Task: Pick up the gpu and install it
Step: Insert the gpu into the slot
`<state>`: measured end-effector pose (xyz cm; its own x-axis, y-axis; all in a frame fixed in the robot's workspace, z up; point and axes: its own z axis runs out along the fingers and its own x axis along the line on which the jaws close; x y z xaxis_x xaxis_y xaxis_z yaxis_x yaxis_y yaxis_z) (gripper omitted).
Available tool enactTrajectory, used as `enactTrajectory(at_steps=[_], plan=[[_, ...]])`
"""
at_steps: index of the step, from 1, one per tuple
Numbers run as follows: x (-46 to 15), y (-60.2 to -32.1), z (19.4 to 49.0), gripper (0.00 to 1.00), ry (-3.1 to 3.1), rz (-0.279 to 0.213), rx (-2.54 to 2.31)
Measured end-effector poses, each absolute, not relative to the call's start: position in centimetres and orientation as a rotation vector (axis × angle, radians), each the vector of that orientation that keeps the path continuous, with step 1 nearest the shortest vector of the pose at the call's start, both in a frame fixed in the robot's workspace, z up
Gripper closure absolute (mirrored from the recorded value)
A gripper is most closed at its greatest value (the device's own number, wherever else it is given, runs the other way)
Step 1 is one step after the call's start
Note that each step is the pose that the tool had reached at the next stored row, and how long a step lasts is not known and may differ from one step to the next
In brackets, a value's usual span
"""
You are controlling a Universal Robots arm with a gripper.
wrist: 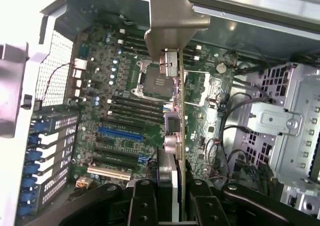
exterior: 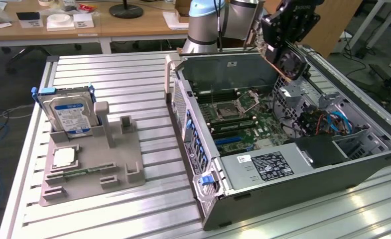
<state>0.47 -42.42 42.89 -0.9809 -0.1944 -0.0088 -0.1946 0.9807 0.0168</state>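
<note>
**The card is up in the air, not yet in the computer**

On the exterior view's left sits a gray holder [exterior: 119,164] on the metal table [exterior: 115,74]. A hard drive [exterior: 65,114] with a blue label stands in it. A square chip [exterior: 64,157] and a thin green memory stick [exterior: 82,173] lie flat on it.

In the middle is the open computer case [exterior: 182,99]. The green main board [exterior: 242,119] lies at its bottom. The long slots [wrist: 120,134] on that board have no card in them.

Over the far right part of the case hangs the gripper [exterior: 282,42]. It is clenched on the gpu [exterior: 290,62] and holds it up above the case. In the wrist view the gripper [wrist: 172,206] pinches one end of the gpu [wrist: 176,110] between its two black fingers [wrist: 142,201]. The card shows edge-on, and its silver bracket [wrist: 172,20] is at the far end. The card hangs above the main board and does not look to touch it.

So the picking up is done. The putting in is left: the gpu is not yet pushed into a slot
</note>
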Motion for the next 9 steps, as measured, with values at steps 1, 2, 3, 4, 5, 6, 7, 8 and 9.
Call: enactTrajectory(at_steps=[1, 2, 3, 4, 5, 6, 7, 8, 9], plan=[[0.47, -42.42, 42.89, 0.72, 3.117, 0.028, -0.329], [0.47, -42.42, 42.89, 0.72, 3.115, 0.028, -0.351], [0.47, -42.42, 42.89, 0.72, 3.112, 0.028, -0.375], [0.47, -42.41, 42.89, 0.72, 3.109, 0.028, -0.401], [0.47, -42.42, 42.89, 0.72, 3.106, 0.028, -0.425], [0.47, -42.42, 42.89, 0.72, 3.103, 0.028, -0.450], [0.47, -42.42, 42.89, 0.72, 3.099, 0.028, -0.474], [0.47, -42.42, 42.89, 0.72, 3.096, 0.028, -0.498], [0.47, -42.42, 42.89, 0.72, 3.092, 0.028, -0.522]])
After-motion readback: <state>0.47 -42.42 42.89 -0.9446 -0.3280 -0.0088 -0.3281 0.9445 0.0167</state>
